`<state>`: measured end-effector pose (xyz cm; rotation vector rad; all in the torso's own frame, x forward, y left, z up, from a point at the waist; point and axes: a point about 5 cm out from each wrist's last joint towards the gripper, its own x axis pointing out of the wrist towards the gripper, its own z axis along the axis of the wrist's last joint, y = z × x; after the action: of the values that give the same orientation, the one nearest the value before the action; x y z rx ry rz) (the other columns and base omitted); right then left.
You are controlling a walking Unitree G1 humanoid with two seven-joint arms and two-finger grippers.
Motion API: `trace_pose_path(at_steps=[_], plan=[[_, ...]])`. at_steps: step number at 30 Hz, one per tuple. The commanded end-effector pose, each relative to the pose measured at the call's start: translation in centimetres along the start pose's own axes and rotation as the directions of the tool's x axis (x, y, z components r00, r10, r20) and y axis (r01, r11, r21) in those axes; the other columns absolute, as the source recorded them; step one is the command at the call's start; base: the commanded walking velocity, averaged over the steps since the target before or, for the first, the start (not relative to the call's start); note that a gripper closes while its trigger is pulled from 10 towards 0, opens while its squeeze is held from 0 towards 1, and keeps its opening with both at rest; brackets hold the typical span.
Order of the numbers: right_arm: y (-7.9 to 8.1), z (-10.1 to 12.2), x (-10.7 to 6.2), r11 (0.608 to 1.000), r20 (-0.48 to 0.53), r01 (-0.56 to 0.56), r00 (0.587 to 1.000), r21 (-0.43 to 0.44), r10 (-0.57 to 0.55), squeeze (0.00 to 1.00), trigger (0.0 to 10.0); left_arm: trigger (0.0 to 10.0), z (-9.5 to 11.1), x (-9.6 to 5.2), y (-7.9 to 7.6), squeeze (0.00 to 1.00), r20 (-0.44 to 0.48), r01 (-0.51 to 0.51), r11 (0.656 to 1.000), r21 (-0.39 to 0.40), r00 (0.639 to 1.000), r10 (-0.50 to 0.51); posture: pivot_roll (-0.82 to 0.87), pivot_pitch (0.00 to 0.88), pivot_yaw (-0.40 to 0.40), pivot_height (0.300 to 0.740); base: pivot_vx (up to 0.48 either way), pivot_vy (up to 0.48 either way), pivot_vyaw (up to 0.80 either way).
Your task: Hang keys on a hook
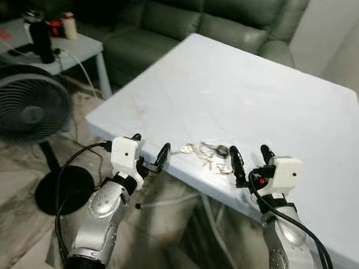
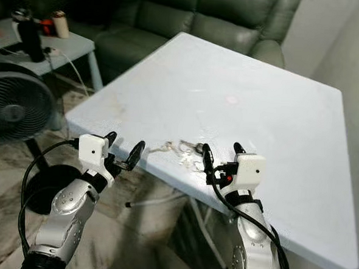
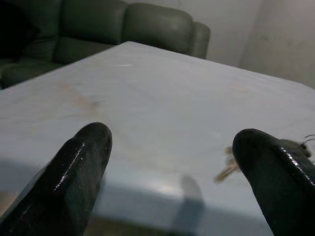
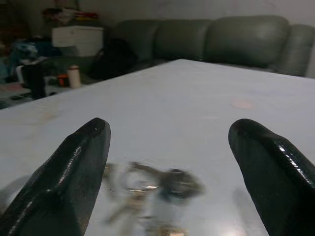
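Just ahead of right hand [image 1: 249,158]: keys [image 1: 207,154].

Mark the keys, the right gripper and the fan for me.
keys [image 1: 207,153]: left eye view, on the middle of the bunch.
right gripper [image 1: 251,160]: left eye view, midway between its fingertips.
fan [image 1: 24,108]: left eye view, on the grille.

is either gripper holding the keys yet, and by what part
Nothing is held. Both the left gripper and right gripper have open jaws, and the keys lie loose on the table near its front edge.
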<state>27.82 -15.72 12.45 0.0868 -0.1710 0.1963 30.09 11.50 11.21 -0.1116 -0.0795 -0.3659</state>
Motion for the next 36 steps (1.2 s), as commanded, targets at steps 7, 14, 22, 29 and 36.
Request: trace_pose_path(at_steps=[7,14,22,29,36], plan=[[-0.5,0.4,-0.4,1.000,0.017,0.017,1.000,-0.011,-0.017,0.00,10.0,10.0,-0.1,0.3,0.0,0.00,-0.005,0.001,1.000,0.006,1.000,-0.001,0.04,0.084,-0.071,0.692,0.000,0.327,0.00],[-0.6,0.4,-0.7,1.000,0.010,0.018,1.000,-0.019,-0.018,0.00,10.0,10.0,0.0,0.5,0.1,0.00,0.004,-0.011,1.000,-0.007,1.000,0.011,0.04,0.077,-0.075,0.692,0.000,0.000,0.00],[-0.8,0.4,-0.9,0.999,0.001,0.020,1.000,-0.032,-0.020,0.00,10.0,10.0,-0.1,0.5,0.2,0.00,0.007,-0.017,1.000,-0.004,1.000,0.017,0.04,0.058,-0.081,0.692,0.000,0.000,0.00],[-0.8,0.4,-0.8,0.999,-0.009,0.010,1.000,-0.051,-0.010,0.00,10.0,10.0,-0.2,0.3,0.0,0.00,0.005,0.012,1.000,0.009,1.000,-0.012,0.04,0.052,-0.080,0.692,0.000,0.000,0.00],[-0.3,0.2,-0.4,0.996,-0.032,-0.016,0.999,-0.085,0.013,0.00,10.0,10.0,-0.4,0.1,-0.8,0.00,-0.001,0.056,0.998,0.027,0.998,-0.056,0.04,0.052,-0.080,0.692,0.000,0.000,0.00]])
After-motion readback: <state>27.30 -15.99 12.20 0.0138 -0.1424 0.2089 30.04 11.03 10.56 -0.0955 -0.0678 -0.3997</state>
